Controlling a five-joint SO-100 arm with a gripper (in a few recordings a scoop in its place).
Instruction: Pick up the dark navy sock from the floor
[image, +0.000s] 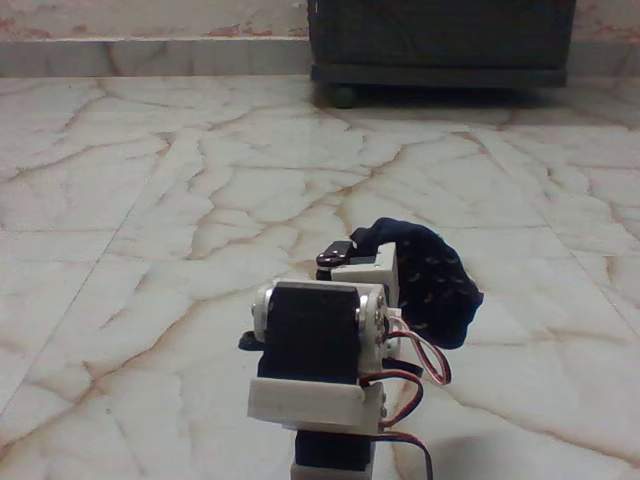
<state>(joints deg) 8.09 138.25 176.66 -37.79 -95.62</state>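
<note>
The dark navy sock (436, 283) is bunched in a folded heap just beyond and to the right of the arm's white wrist block, over the floor (150, 200) of veined cream marble tiles. Its top edge curls over to the left, right by a small black part of the gripper (338, 252). The arm's black servo and white brackets stand in front and hide the fingers. I cannot tell whether the sock is held or only lies against the gripper, nor whether its lower edge rests on the tiles.
A dark cabinet on wheels (440, 45) stands at the back wall, far behind the sock. Red, black and white servo wires (425, 365) loop out on the arm's right side. Bare tiles stretch to the left and right of the arm.
</note>
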